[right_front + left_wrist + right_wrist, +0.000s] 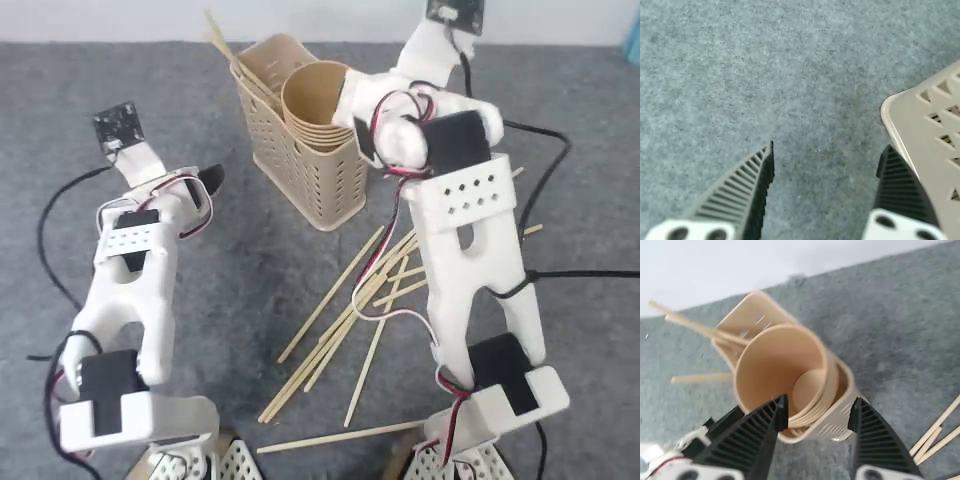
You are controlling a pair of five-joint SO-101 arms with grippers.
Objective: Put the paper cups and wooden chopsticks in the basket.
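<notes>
A beige perforated basket (pixel 318 185) stands at the back centre of the grey carpet. It holds a stack of paper cups (pixel 318 92) and a few wooden chopsticks (pixel 232 55) leaning out at its far end. Several loose chopsticks (pixel 352 310) lie scattered on the carpet in front of it. My right gripper (pixel 354 118) hovers at the cups' right side. In the right wrist view it (pixel 817 412) is open, straddling the cup stack's (pixel 774 371) rim and the basket wall (pixel 832 427). My left gripper (pixel 822 167) is open over bare carpet, left of the basket corner (pixel 927 127).
The grey carpet (pixel 250 290) covers the table, with free room left of the basket. A light wall runs along the far edge. Cables trail beside both arm bases. More loose chopsticks (pixel 939 434) lie near the basket's right.
</notes>
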